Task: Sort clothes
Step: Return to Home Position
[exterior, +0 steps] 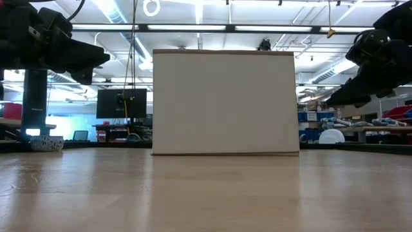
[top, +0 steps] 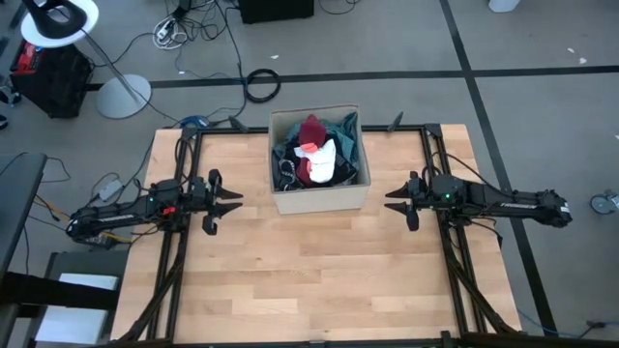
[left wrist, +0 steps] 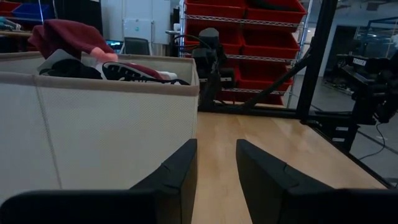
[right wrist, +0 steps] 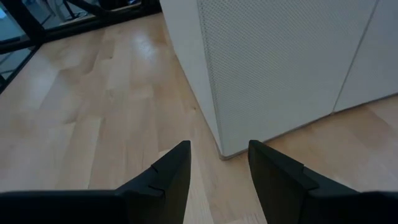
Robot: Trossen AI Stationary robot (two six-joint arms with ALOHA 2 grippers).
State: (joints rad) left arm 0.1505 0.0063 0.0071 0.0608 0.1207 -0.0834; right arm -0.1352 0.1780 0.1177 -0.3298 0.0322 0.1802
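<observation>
You find the clothes heaped in the box, the lower ones buried and all hidden behind its wall in the low view. The left gripper and right gripper flank it, both released.

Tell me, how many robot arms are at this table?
2. The dark left arm lies at the wooden table's left side, the dark right arm at its right, both pointing at the beige fabric box between them. None seems hidden.
</observation>
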